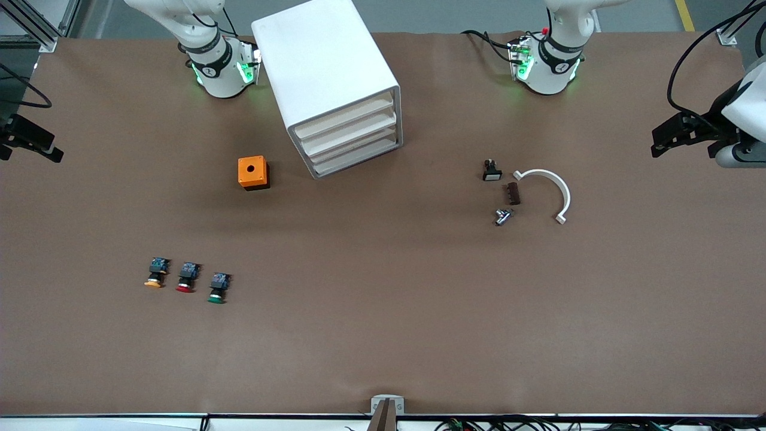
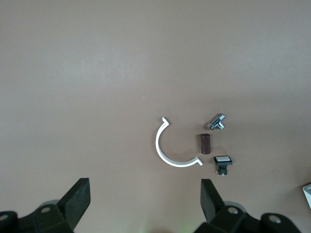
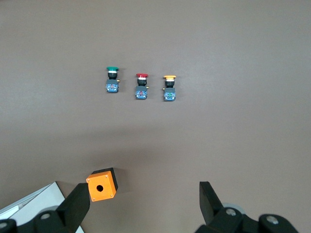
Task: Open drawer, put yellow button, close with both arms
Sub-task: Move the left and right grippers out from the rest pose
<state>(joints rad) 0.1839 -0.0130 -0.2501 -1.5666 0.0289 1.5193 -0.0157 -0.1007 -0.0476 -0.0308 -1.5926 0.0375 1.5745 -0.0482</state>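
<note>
Nothing is started: the drawer (image 1: 344,115), topmost in the cabinet (image 1: 326,72), sits flush. The yellow button (image 1: 155,274) lies on the surface (image 1: 383,311) toward the right arm's end, just beside the red button (image 1: 187,278). The left gripper (image 2: 144,204) and right gripper (image 3: 144,206) wait high, fingers wide and empty. One should hook the drawer's front lip squarely and pull straight out.

Front camera high, facing the robots; wrist cameras look straight down from well above table (image 1: 383,335).
</note>
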